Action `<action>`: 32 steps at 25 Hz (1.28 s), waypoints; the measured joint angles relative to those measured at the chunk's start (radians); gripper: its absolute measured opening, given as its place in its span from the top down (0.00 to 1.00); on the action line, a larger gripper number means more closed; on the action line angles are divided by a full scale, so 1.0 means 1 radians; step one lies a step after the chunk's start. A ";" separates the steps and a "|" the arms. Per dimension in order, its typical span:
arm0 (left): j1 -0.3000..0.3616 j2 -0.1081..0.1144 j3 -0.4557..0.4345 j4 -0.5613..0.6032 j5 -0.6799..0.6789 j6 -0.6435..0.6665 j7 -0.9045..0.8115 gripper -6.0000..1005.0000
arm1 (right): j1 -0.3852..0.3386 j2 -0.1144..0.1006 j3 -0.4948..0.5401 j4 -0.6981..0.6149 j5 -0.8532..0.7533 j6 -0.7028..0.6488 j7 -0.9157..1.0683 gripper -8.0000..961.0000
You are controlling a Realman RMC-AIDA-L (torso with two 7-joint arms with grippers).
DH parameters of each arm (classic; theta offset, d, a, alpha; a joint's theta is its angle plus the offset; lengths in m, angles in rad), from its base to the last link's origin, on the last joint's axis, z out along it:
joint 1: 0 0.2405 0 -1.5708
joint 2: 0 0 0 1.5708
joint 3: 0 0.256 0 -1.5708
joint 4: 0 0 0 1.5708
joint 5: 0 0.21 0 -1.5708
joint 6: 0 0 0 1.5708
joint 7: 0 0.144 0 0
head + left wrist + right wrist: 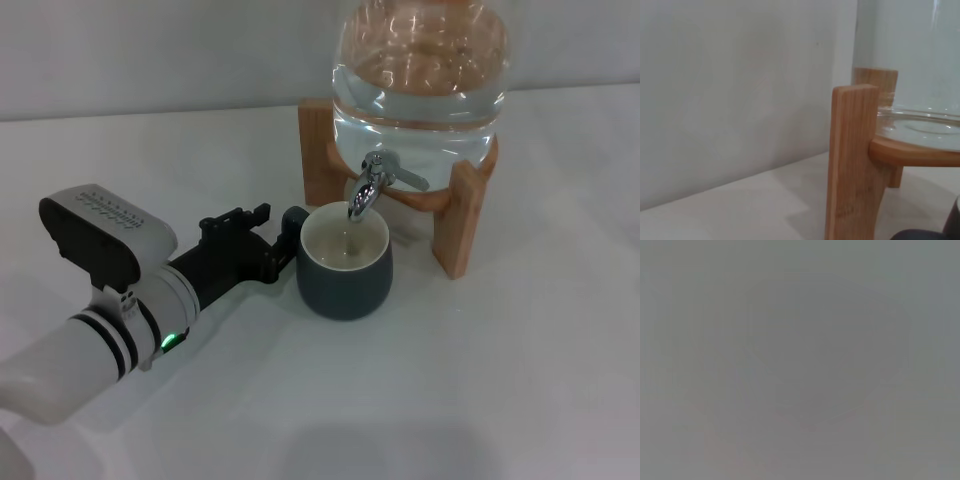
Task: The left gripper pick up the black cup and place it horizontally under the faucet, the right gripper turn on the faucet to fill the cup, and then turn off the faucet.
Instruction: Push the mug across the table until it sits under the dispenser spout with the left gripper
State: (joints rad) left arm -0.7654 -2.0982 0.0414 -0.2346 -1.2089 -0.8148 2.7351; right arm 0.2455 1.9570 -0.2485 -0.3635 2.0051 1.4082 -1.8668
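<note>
The left gripper (283, 243) is half open by the black cup's handle, just left of it, under the faucet (372, 184); the right gripper is out of view.

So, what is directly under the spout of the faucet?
The black cup stands upright under the faucet, with the left gripper at its handle side. Its cream inside shows; any water in it cannot be made out.

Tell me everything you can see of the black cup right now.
The black cup is a squat, rounded, dark charcoal mug, cream-white inside. It stands upright on the white table with its mouth directly under the faucet spout. The left hand is at its handle side, touching it. Its fill level is unclear.
</note>
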 joint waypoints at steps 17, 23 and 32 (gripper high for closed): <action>0.023 0.002 -0.016 -0.015 0.000 -0.003 0.003 0.53 | -0.004 -0.003 0.002 0.000 0.003 -0.011 0.000 0.12; 0.027 0.003 -0.028 -0.012 0.006 -0.003 0.005 0.53 | -0.002 -0.003 0.002 0.000 0.001 -0.012 0.000 0.12; 0.021 0.004 -0.028 -0.010 0.007 -0.003 0.002 0.53 | -0.003 -0.004 0.002 0.000 0.004 -0.012 0.000 0.12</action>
State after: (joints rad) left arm -0.7445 -2.0939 0.0136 -0.2450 -1.2024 -0.8177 2.7373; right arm 0.2421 1.9528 -0.2469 -0.3635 2.0096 1.3958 -1.8668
